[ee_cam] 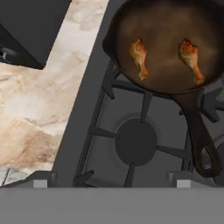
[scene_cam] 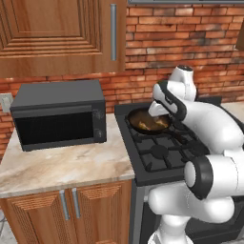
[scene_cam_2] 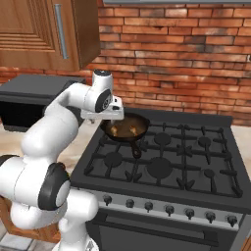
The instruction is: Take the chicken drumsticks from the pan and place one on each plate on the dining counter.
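Drumsticks, two small golden-brown cooked chicken legs, lie inside the round shallow dark frying pan (ee_cam: pixel 168 43) with a brownish inside. In the hand view the left drumstick (ee_cam: pixel 139 57) and the right drumstick (ee_cam: pixel 191 58) lie well apart, side by side, each with its thick end up in that picture and its thin end down. The pan's long dark handle (ee_cam: pixel 200 135) runs away from the bowl over the grate. The pan sits on a rear burner of the black gas stove (scene_cam_2: pixel 162 162), at the side nearest the beige-and-brown marbled stone worktop (scene_cam: pixel 62 164). A dark grey box-shaped microwave (scene_cam: pixel 59 114) stands on that worktop, under a brown wooden wall cabinet (scene_cam: pixel 57 33), with a red brick wall (scene_cam_2: pixel 186 59) behind the stove. The white arm reaches over the stove, and its gripper (scene_cam_2: pixel 113 121) hangs above the pan near its rim, jaws spread wide, holding nothing. In the hand view a bare front burner (ee_cam: pixel 135 141) lies just below the pan.
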